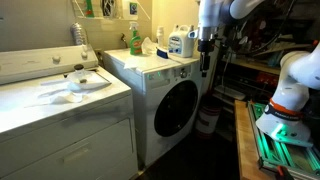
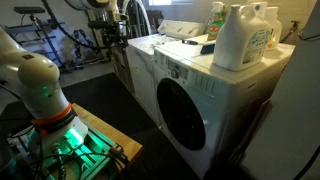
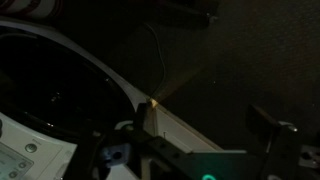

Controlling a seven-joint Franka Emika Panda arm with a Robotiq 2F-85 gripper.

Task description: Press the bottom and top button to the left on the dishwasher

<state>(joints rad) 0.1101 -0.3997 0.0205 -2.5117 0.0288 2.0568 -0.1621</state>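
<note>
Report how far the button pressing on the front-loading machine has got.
Done: nothing visible; no button shows as pressed. In hand: the gripper, jaws apart in the wrist view, hangs beside the washing machine near its top corner, clear of the control panel, which lies at the lower left edge of the wrist view. Left: it seems both presses, the bottom button and the top one.

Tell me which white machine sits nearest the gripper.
The washing machine, with the round dark porthole door; the gripper hangs beside it. The flat-topped appliance stands farther off.
</note>
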